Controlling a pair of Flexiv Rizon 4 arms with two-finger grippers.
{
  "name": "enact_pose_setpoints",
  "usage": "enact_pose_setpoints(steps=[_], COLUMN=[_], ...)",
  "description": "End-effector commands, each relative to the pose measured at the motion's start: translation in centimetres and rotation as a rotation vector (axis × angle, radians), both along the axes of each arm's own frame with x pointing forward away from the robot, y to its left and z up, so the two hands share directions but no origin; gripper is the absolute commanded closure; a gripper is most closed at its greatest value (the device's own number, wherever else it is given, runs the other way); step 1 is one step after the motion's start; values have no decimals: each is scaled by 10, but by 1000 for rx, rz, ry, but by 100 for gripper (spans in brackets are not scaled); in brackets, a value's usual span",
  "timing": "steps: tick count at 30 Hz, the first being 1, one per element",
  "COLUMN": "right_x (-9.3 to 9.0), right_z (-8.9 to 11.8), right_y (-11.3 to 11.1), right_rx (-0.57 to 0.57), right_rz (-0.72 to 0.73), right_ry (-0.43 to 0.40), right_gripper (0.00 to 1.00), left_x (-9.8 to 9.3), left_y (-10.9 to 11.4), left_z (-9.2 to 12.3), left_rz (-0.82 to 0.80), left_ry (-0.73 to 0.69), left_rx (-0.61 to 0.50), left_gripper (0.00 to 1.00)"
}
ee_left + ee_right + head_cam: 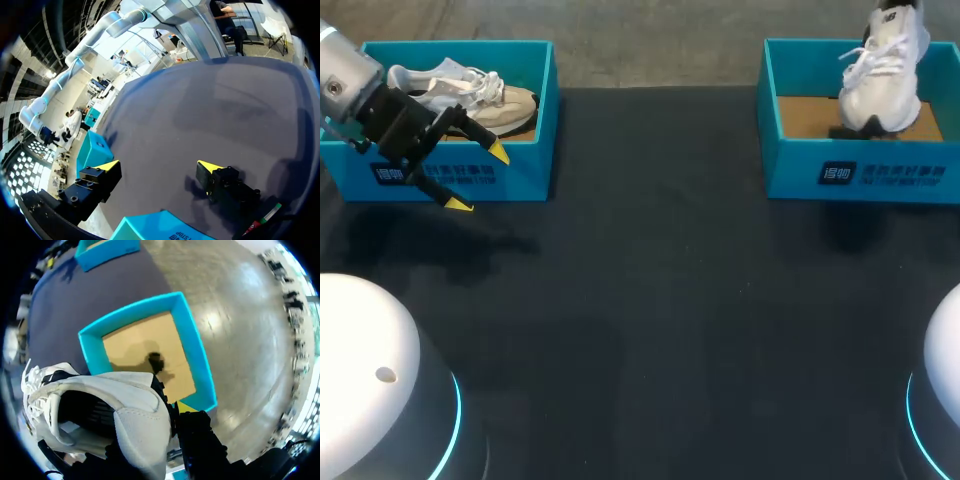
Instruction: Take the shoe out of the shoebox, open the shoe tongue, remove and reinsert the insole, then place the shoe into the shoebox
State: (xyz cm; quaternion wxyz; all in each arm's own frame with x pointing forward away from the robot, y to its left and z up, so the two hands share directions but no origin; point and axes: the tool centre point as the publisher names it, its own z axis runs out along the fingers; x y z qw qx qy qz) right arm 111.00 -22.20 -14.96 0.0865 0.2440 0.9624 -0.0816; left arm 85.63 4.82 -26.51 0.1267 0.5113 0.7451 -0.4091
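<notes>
Head view, near edge: two white robot bases, one in the lower left corner (360, 380), one in the lower right (942, 400). Between and beyond them the counter (650, 300) is a dark matte surface; soft shadows lie under the left arm and in front of the right box.

Left gripper (479, 178) at upper left, in front of the left shoebox (525, 170), above the counter. Fingers spread wide, nothing between them. Left wrist view agrees: left gripper (157, 165) has both yellow tips well apart over bare dark counter, with a teal box corner (160, 227) just under it.

Left shoebox: teal, open top, beige shoe (470, 95) lying on its side inside.

Right shoebox (800, 175) at upper right: teal, open, brown cardboard floor. White shoe (882, 70) stands upright over it, toe down, heel at the frame's top edge; can't tell whether the sole touches the floor.

Right wrist view: right gripper (172, 420) is pinching the white shoe (135, 415) at the heel collar, one yellow tip showing beside it, the other finger hidden. Right shoebox (195, 350) lies ahead of the fingers, with the shoe's shadow on its floor. Bare concrete floor beyond the counter.
</notes>
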Motion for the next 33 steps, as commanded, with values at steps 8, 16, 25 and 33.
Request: enact_pose_setpoints(steps=[8,16,25,33], right_x=[-45,-62,-62,-61], right_z=[7,2,2,2], right_y=[-46,-62,-62,-62], right_rx=[94,119,119,128], right_rz=[-685,-955,-955,-974], right_ry=[-216,-254,-254,-256], right_gripper=[100,100,100,100], left_x=[-1,-1,-1,-1], left_y=[0,0,0,0], left_z=[1,1,1,1], left_rz=[1,1,1,1], left_ry=[-2,-2,-2,-2], left_rx=[4,4,4,4], left_gripper=[0,0,0,0])
